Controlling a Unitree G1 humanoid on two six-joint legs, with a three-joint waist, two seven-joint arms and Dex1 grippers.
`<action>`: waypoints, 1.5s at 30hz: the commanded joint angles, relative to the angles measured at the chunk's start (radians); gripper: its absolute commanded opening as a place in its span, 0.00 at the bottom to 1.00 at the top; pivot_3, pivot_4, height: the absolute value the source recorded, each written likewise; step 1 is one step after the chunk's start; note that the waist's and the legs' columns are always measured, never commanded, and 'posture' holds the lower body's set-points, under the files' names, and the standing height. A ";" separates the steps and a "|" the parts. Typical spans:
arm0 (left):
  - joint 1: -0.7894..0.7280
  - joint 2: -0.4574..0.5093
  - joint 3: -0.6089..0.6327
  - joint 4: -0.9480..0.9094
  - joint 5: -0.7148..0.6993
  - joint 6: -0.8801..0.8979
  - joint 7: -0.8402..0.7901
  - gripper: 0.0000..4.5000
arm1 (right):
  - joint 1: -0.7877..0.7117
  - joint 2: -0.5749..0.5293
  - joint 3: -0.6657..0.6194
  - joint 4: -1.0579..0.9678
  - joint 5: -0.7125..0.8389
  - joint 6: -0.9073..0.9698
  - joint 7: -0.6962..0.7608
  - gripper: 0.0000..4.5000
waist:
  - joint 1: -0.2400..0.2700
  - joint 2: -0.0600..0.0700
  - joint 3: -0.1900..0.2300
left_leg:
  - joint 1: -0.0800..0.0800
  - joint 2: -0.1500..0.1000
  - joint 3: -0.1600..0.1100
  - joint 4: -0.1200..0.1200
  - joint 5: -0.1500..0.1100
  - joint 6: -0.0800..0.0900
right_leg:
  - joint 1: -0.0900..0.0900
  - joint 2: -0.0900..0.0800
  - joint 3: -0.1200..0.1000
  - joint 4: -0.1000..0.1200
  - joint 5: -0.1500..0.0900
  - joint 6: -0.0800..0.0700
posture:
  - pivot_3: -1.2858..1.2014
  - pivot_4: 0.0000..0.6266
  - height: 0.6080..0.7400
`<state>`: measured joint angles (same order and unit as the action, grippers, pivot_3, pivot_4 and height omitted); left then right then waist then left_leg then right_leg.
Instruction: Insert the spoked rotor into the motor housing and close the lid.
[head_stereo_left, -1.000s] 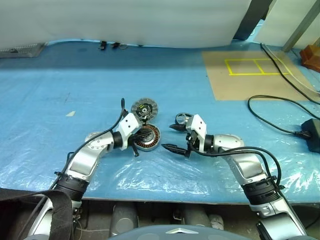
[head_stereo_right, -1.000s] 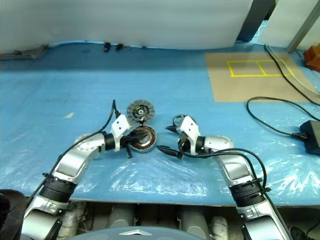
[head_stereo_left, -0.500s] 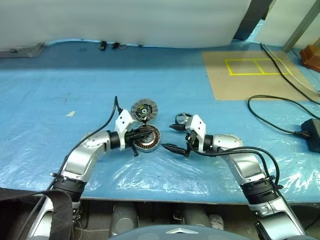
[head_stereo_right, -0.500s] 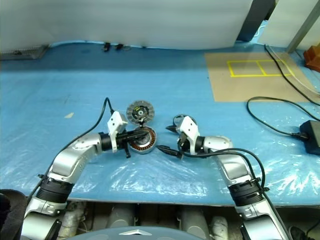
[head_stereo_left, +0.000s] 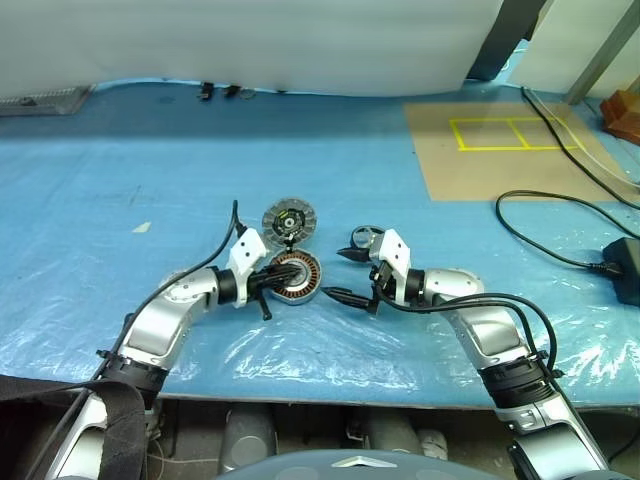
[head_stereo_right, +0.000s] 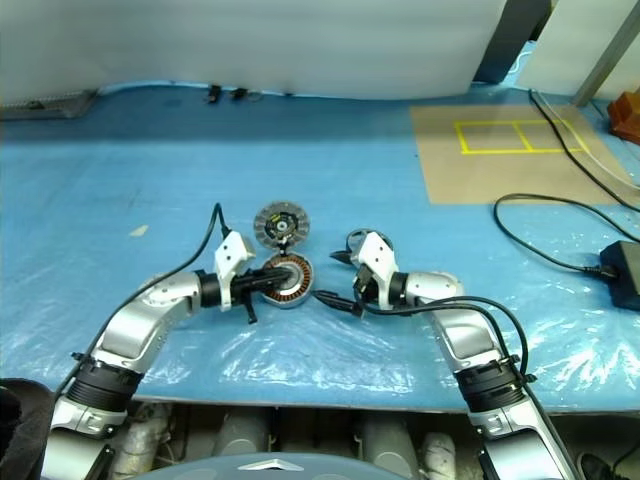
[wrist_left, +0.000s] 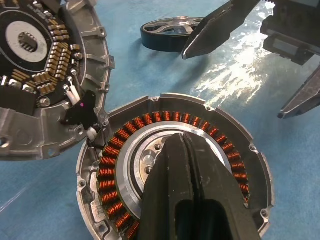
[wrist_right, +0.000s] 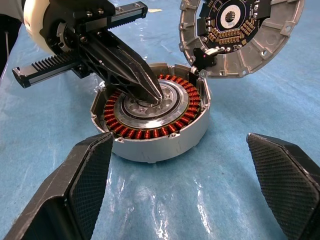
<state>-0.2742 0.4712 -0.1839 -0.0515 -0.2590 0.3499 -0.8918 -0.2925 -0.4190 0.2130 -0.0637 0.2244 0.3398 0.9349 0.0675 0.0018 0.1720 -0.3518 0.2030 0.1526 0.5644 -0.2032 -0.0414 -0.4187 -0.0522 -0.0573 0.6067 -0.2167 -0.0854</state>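
The motor housing (head_stereo_left: 300, 290) lies open on the blue table, its copper windings (wrist_left: 112, 165) ringing a silvery centre. My left gripper (head_stereo_left: 283, 277) is shut, and its joined tips (wrist_left: 182, 142) rest on that centre with nothing held. The lid (head_stereo_left: 289, 217) lies flipped open just behind the housing, joined to it at the rim, its green-black inner face (wrist_right: 240, 30) up. The spoked rotor (head_stereo_left: 368, 238) lies flat to the right of the lid. My right gripper (head_stereo_left: 338, 275) stands open to the right of the housing, one finger (wrist_left: 220, 25) in front of the rotor.
A black cable (head_stereo_left: 560, 255) and a black adapter (head_stereo_left: 625, 268) lie at the right. A cardboard sheet with yellow tape (head_stereo_left: 500, 150) sits at the back right. Small dark items (head_stereo_left: 225, 92) lie by the far edge. Wrinkled clear plastic (head_stereo_left: 330, 350) covers the near table.
My left forearm has swung slightly outward, while its shut tips stay over the housing's centre. The right arm and the parts have not moved.
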 joint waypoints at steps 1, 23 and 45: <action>0.002 0.029 -0.040 0.019 0.053 -0.015 -0.016 0.01 | -0.013 0.002 0.001 -0.019 0.007 -0.013 -0.001 1.00 | 0.000 0.000 0.000 | 0.000 0.000 0.000 0.000 -0.001 -0.001 | 0.000 0.000 0.000 0.000 0.000 0.000 | 0.52 0.24 1.00; -0.012 0.087 -0.075 -0.001 0.050 0.073 -0.084 0.01 | -0.020 0.006 0.009 -0.007 -0.012 -0.031 -0.006 1.00 | -0.001 0.003 -0.002 | 0.008 0.000 0.000 -0.001 -0.002 -0.002 | 0.009 0.000 0.000 -0.001 -0.004 0.006 | 0.52 0.24 1.00; -0.052 0.031 -0.050 0.066 0.096 0.002 0.021 0.01 | -0.016 0.014 0.020 -0.002 -0.025 -0.046 -0.016 1.00 | 0.000 0.003 -0.002 | 0.010 -0.001 0.000 -0.002 -0.002 -0.002 | 0.012 -0.001 0.000 -0.002 -0.005 0.009 | 0.52 0.24 1.00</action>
<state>-0.3329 0.5101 -0.2550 -0.0440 -0.1853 0.3524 -0.9195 -0.2962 -0.4116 0.2308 -0.0539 0.1941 0.3134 0.9187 0.0671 0.0048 0.1701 -0.3417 0.2015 0.1527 0.5626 -0.2052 -0.0433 -0.4068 -0.0535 -0.0573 0.6050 -0.2222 -0.0767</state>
